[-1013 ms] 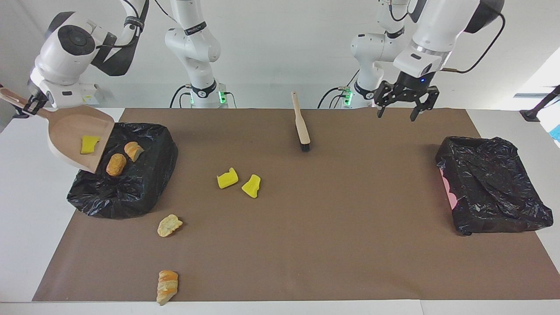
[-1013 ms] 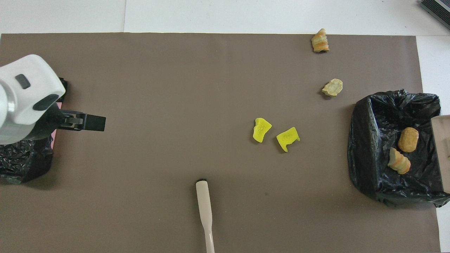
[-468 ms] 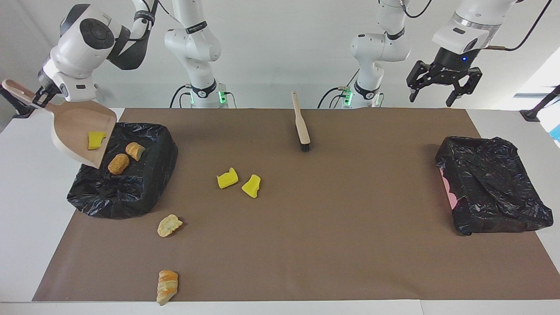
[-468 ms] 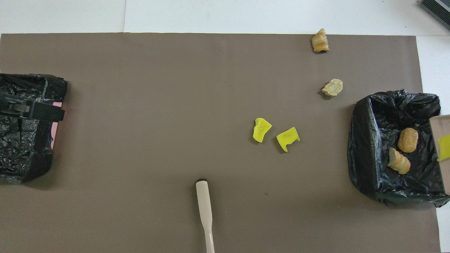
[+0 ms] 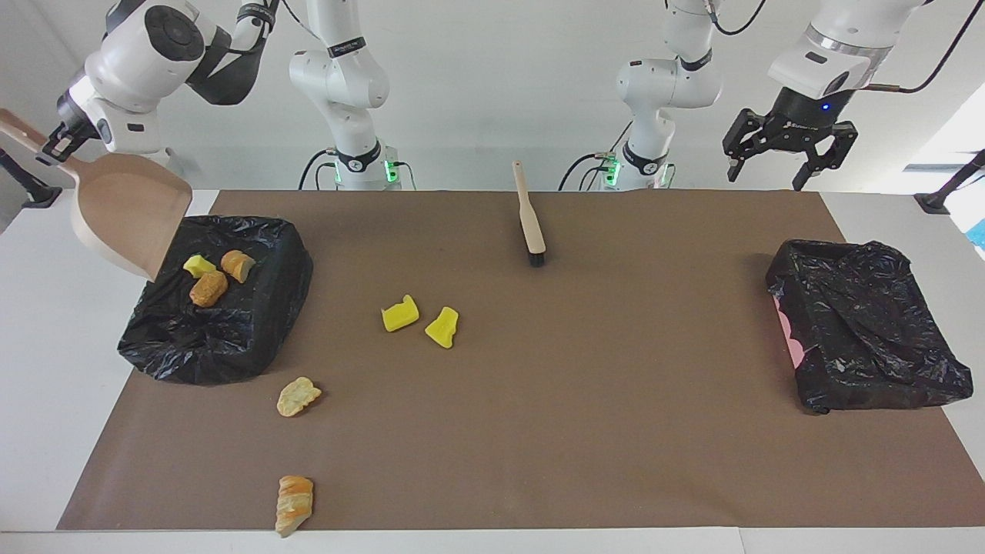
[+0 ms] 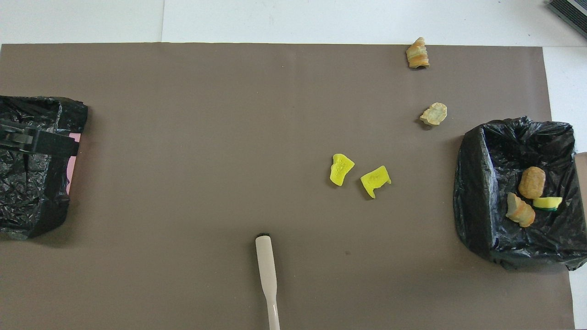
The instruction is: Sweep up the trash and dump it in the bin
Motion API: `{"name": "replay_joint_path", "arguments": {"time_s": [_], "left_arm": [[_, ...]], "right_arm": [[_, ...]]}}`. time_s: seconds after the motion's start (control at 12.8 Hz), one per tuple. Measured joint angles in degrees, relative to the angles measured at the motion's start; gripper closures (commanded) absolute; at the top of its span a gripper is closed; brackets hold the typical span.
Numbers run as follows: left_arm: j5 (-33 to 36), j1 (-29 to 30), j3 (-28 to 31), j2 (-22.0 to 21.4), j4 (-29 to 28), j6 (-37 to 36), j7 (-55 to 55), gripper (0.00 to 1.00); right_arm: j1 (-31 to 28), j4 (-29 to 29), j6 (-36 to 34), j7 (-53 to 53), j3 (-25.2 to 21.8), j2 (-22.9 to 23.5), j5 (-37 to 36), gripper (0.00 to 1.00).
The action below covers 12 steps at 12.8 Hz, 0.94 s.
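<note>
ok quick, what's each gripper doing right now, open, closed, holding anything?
Left gripper: open, empty, up over the table near the empty bin.
Right gripper: closed on the dustpan handle, tilted over the bin with trash.

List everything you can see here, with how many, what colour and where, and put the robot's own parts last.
Yellow sponge bits: two, side by side on the brown mat; a third in the bin.
Bread-like lumps: two on the mat toward the right arm's end; two in the bin.
Bins: two, black-lined; one at the right arm's end, one at the left arm's.
Brush: one, beige, on the mat nearest the robots.
Dustpan: one, beige, tilted over the bin's edge.
Right gripper: shut on the dustpan handle.
Left gripper: open, raised, waiting.
</note>
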Motion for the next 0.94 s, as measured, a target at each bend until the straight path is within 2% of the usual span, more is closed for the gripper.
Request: {"name": "replay_joint_path", "arguments": {"time_s": [0.55, 0.94], "left_arm": [[0.03, 2.26, -2.15, -0.41, 0.07, -1.82, -0.01, 0.00], [0.03, 4.49, -3.93, -0.46, 0.07, -2.24, -0.06, 0.00]], "right_arm": [[5.28, -0.51, -5.28, 0.35, 0.27, 0.13, 22.97, 1.00], [10.08, -1.21, -5.81, 9.82, 0.41, 3.97, 33.56, 1.00]]}}
